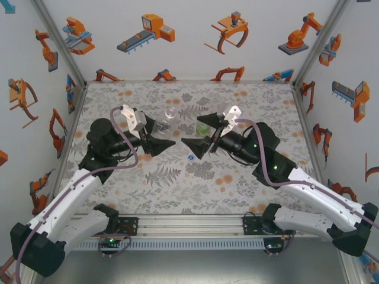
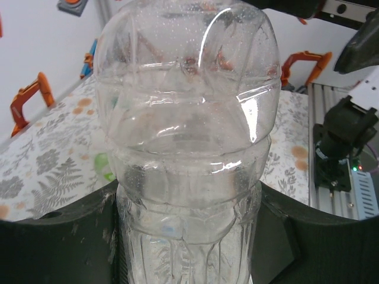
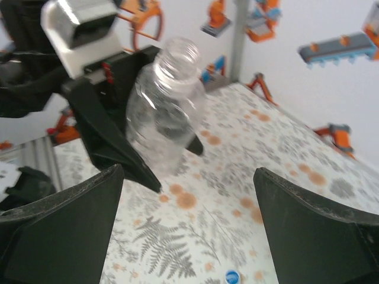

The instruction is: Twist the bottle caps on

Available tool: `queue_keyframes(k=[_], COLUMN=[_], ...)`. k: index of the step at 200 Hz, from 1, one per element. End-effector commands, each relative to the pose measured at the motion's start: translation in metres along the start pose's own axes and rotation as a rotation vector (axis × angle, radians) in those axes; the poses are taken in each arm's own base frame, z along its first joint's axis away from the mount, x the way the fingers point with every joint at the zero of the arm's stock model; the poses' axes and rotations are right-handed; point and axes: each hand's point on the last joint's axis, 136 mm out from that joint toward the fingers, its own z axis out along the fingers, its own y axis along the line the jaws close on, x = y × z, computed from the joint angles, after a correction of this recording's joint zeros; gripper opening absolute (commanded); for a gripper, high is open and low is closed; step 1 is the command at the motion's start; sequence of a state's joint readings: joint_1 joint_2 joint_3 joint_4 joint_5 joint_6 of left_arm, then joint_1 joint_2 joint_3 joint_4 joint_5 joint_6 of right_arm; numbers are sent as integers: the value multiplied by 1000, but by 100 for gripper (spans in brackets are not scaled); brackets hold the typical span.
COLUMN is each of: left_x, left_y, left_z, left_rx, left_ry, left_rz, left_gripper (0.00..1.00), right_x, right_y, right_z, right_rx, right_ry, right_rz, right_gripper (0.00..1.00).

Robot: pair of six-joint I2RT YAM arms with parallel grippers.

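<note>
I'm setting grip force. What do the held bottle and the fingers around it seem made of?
Bottle: thin clear plastic, glossy; glare streaks, moulded ribs, table visible through it. Left pincer fingers: likely hard black plastic, matte; dull, with pale scuffs.

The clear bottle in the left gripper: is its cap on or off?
Off. The bottle has a bare, open threaded neck in the right wrist view.

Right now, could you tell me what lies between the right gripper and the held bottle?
The blue cap lies on the table before the bottle, as the right wrist view shows.
</note>
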State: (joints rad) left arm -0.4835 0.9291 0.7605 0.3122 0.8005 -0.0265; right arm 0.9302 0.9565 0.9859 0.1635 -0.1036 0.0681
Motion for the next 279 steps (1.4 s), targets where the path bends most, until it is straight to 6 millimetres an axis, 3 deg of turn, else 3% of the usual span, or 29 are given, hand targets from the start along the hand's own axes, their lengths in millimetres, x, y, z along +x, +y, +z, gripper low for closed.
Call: queue_keyframes(k=[1,24,46,90,145,218,279], left_x=[-21,-19,-17,-21,-22,-21,-18], left_y=[13,20,17,9,8,8,4], left_z=[-4,-3,-4,-13,-15,-17,-15], left_rx=[-62,-86,-76,-86,-107,-125,-96], left_ry=[-25,31,45,5,-1,-6,20], left_rz=[-49,-106,-77,10,26,51,53], left_gripper=[10,8,3,0,0,0,0], right_x=[32,72,115,199,274,334,360], right_y=[-46,-68,-76,-75,-74,-89,-90], right_z=[-8,-11,-8,15,46,54,57], right_rx=[253,379,436,438,371,438,445], right_ry=[149,299,458,755,952,1143,1206], right_rz=[53,122,188,261,366,359,352], right_gripper=[79,77,74,71,69,62,55])
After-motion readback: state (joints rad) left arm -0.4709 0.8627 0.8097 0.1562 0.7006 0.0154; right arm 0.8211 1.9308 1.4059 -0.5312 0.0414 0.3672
